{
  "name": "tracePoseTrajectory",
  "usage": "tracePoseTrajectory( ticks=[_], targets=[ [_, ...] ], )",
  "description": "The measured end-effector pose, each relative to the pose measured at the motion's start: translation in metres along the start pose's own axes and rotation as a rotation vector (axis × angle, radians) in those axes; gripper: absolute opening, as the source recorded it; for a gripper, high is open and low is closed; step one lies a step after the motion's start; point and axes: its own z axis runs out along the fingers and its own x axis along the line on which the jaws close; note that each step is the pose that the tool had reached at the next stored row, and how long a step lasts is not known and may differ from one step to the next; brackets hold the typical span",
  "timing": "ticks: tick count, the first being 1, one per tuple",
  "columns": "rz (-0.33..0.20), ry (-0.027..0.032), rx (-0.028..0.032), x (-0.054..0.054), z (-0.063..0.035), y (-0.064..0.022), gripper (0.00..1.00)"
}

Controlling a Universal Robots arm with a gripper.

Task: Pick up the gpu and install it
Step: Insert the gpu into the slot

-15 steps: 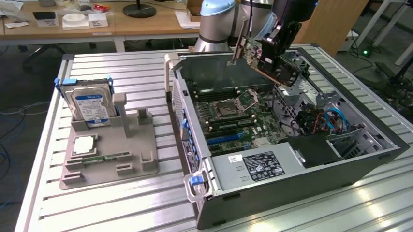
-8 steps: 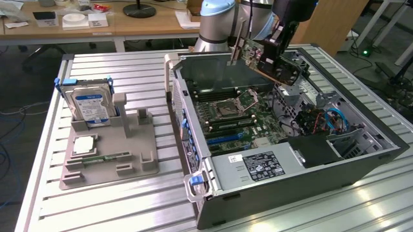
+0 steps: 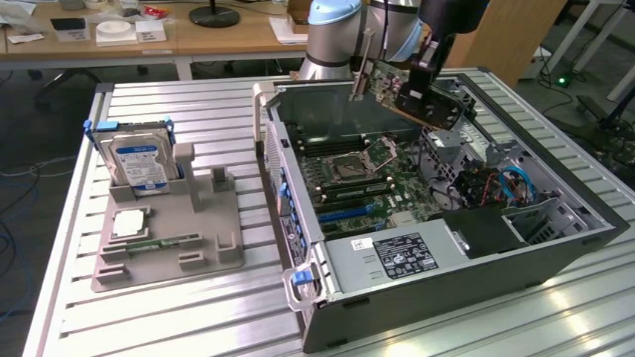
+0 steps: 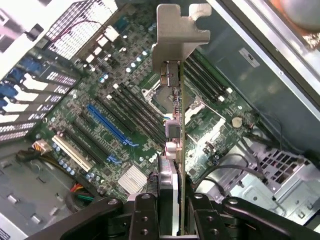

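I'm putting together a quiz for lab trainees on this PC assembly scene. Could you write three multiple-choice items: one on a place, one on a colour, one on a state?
1. Where is the gpu?
A. lying on the grey fixture
B. in the air above the open computer case
C. on the wooden desk

2. What colours are on the hard drive label?
A. blue and white
B. red and black
C. plain yellow

3. How is the gripper?
A. open and empty
B. shut on the hard drive
C. shut on the gpu

Answers:
1 B: the card hangs over the open case.
2 A: the label facing the exterior view is blue and white.
3 C: the wrist view shows the card clamped from both sides.
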Motion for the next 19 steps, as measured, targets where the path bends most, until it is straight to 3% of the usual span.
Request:
tracePoseTrajectory(
  ticks=[19],
  targets=[
    [-0.262,0.0011,-0.0048,0.0002,0.0003,-0.0003,0.28]
  ],
)
